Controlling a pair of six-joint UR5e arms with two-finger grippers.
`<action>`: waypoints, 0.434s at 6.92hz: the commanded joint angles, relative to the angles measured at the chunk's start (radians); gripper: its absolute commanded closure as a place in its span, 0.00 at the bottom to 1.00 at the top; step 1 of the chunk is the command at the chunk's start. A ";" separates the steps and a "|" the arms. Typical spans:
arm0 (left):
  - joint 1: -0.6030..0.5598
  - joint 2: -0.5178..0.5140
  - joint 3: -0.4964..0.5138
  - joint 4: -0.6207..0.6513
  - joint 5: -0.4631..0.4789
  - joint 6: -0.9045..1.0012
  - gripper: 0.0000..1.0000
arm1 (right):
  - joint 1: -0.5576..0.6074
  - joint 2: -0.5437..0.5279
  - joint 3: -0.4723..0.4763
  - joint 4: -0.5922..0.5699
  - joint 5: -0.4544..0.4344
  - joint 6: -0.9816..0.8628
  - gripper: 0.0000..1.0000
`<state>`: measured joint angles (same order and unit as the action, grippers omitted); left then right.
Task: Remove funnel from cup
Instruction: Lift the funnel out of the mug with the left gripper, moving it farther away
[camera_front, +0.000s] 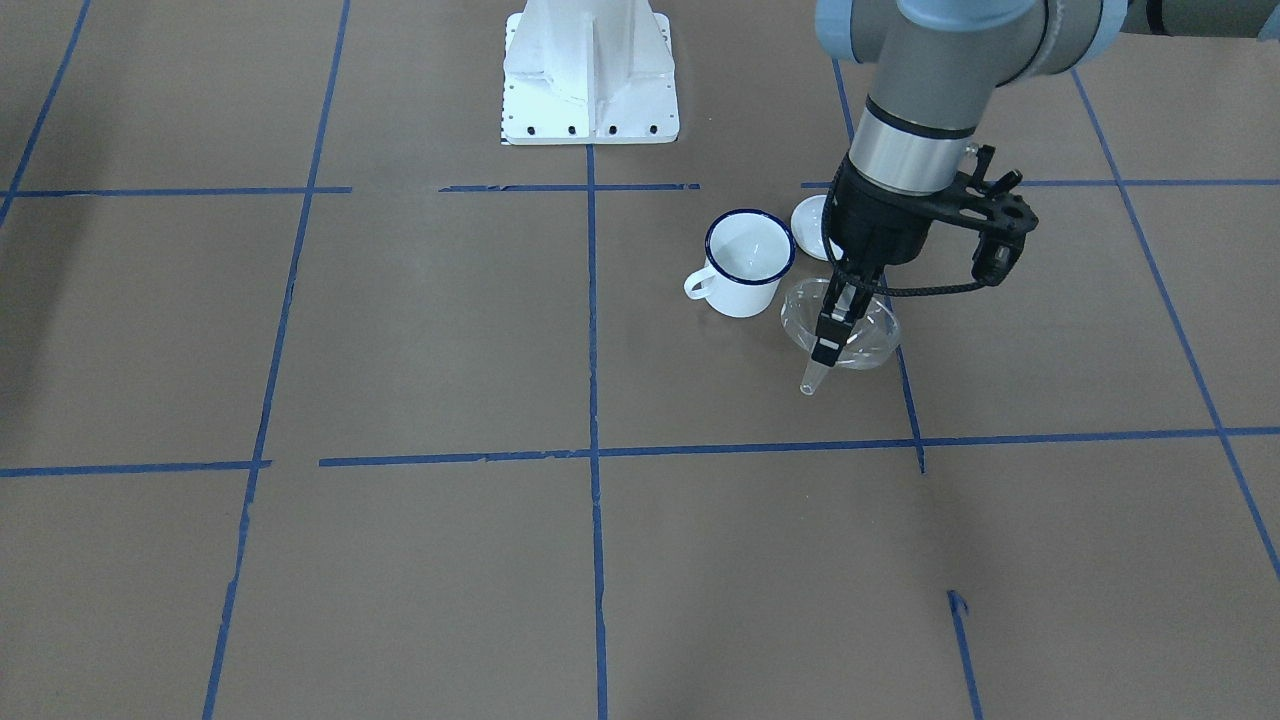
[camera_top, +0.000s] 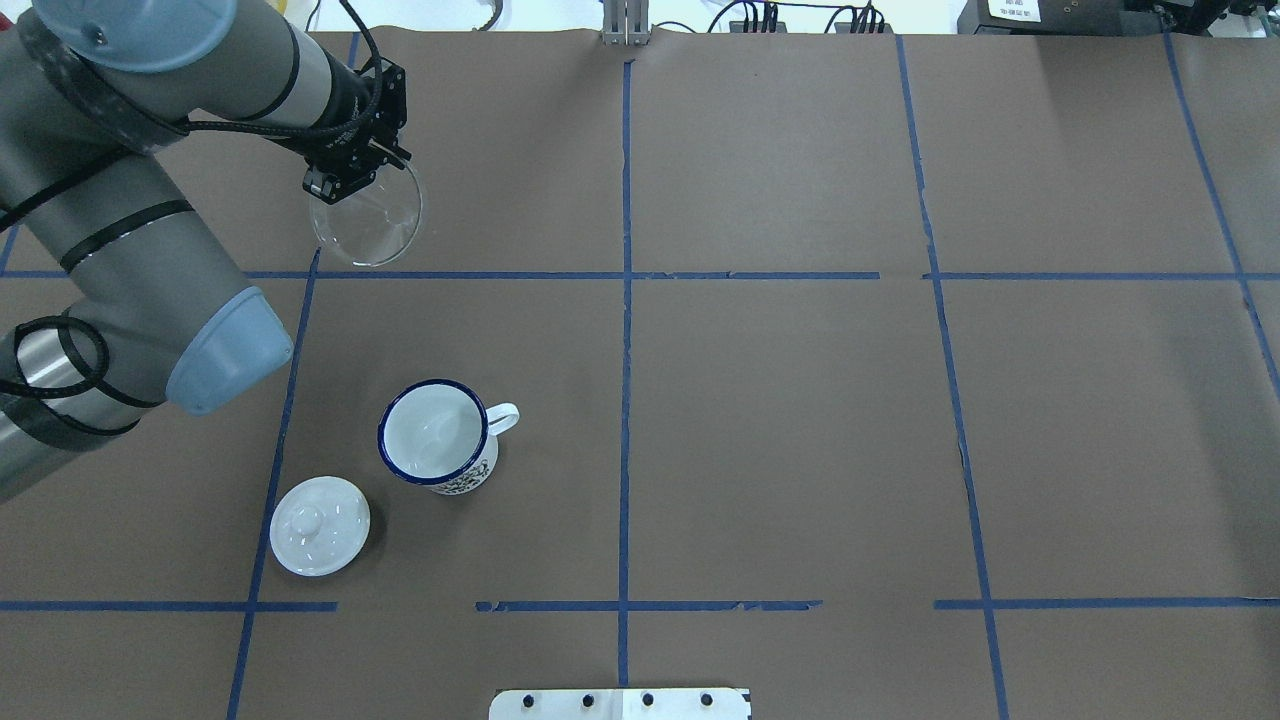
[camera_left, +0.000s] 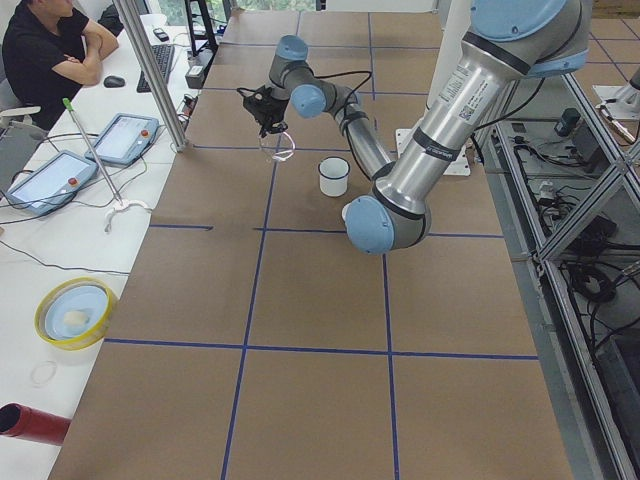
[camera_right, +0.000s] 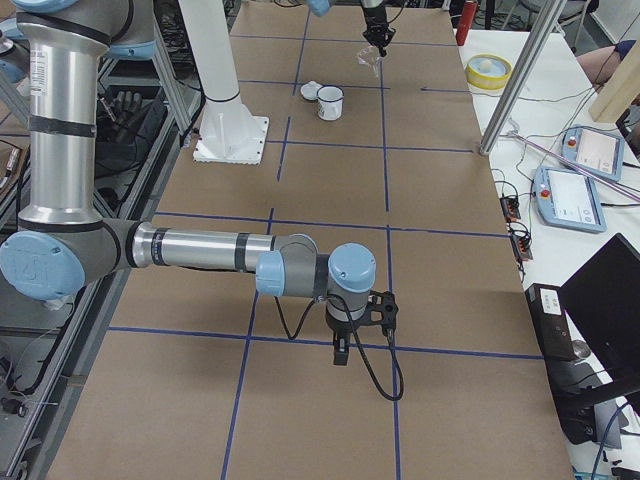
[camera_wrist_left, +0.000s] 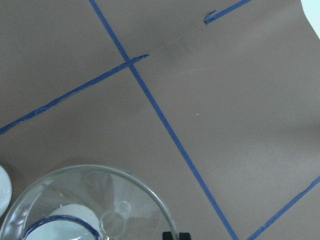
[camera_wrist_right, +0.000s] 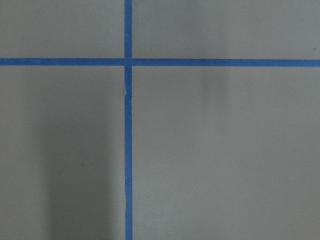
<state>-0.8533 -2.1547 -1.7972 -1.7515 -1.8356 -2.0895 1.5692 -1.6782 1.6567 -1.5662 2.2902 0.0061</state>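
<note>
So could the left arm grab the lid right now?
Probably not yet: the left gripper is shut on the funnel, so it is full. The lid itself lies uncovered beside the cup, with nothing blocking the way.

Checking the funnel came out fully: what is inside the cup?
Nothing shows inside the cup: only its bare white interior, seen from overhead. The funnel hangs apart from it in the left gripper. The inner wall nearest the camera is hidden.

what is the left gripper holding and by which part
The left gripper is shut on the clear funnel, pinching its wide rim; the funnel is out of the cup.
</note>
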 joint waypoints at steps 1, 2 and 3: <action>-0.006 0.073 0.173 -0.484 0.113 -0.140 1.00 | 0.000 0.000 -0.002 0.000 0.000 0.000 0.00; 0.000 0.081 0.281 -0.685 0.178 -0.194 1.00 | 0.000 0.000 0.000 0.000 0.000 0.000 0.00; 0.032 0.085 0.345 -0.776 0.241 -0.202 1.00 | 0.000 0.000 0.000 0.000 0.000 0.000 0.00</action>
<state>-0.8465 -2.0788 -1.5408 -2.3751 -1.6667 -2.2616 1.5693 -1.6782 1.6563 -1.5662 2.2902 0.0061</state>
